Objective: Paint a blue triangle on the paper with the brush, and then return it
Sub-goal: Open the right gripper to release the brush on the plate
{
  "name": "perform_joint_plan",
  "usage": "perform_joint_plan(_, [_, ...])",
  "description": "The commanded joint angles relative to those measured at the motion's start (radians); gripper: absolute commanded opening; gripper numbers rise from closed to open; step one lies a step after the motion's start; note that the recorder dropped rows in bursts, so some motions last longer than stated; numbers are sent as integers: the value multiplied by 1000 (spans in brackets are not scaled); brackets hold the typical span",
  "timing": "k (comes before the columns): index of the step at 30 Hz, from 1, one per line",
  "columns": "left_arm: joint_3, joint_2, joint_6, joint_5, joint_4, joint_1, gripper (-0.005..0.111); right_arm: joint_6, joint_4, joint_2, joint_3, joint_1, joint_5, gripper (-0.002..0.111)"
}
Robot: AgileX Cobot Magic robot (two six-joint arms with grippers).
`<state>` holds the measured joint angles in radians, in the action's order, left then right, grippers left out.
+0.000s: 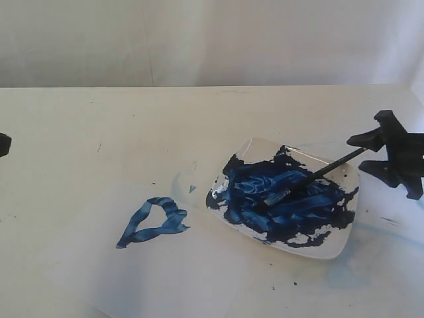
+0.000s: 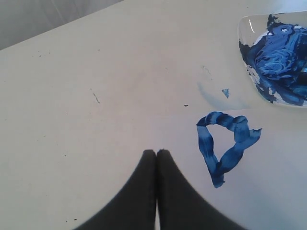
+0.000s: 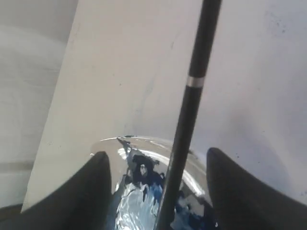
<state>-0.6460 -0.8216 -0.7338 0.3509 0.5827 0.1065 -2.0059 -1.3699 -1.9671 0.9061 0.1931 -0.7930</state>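
One shallow white dish (image 1: 331, 250) sits on the worktop (image 1: 99, 126) towards the right. Its inside is smeared almost all over with thick dark-blue paint (image 1: 265, 212), and only the rim and a few patches show white. The brush (image 1: 318, 175) lies in it. Its bristle end is down in the paint near the middle of the dish, and its black handle slants up and out over the far right rim.

By my count there is one dish, one brush, one sheet of paper (image 1: 218, 281) that is hard to tell from the worktop, one blue triangle (image 1: 154, 222) and two tools.

The right tool (image 1: 358, 154) hangs just past the dish's right rim with its fingers spread apart. The end of the brush handle runs between them, and the wrist view shows clear space on both sides of it, so the brush is not gripped.

The left tool (image 2: 156, 153) has its fingers pressed together on nothing. It is over bare worktop far to the left, with the triangle near it on the dish side. The triangle is on the paper just left of the dish, and a small blue speck (image 1: 192, 189) lies between the two.
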Motion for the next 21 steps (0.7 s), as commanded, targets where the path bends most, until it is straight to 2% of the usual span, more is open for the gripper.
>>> perform_joint_plan(1, [7, 6, 1, 1, 24, 6, 0, -69, -166, 103, 1, 63, -30, 56])
perform_joint_plan(3, [7, 6, 1, -1, 30, 6, 0, -92, -254, 154, 1, 88, -64, 55])
perform_joint_plan(5, [7, 6, 1, -4, 30, 6, 0, -89, -338, 212, -1, 108, -104, 47])
perform_joint_plan(6, [7, 6, 1, -4, 30, 6, 0, -77, -374, 253, -5, 110, -118, 37])
perform_joint_plan(8, [7, 6, 1, -5, 30, 6, 0, 14, -374, 351, -51, 113, -140, 9])
perform_joint_plan(9, [7, 6, 1, -5, 30, 6, 0, 50, -374, 410, -85, 114, -145, 1])
perform_joint_plan(15, [7, 6, 1, -5, 43, 6, 0, 259, -243, 805, -292, 114, -130, 0])
perform_joint_plan(18, [7, 6, 1, -5, 45, 6, 0, 311, -248, 1007, -372, 114, -33, 0])
perform_joint_plan(21, [7, 6, 1, -7, 54, 6, 0, 362, -250, 1162, -423, 114, 149, 0])
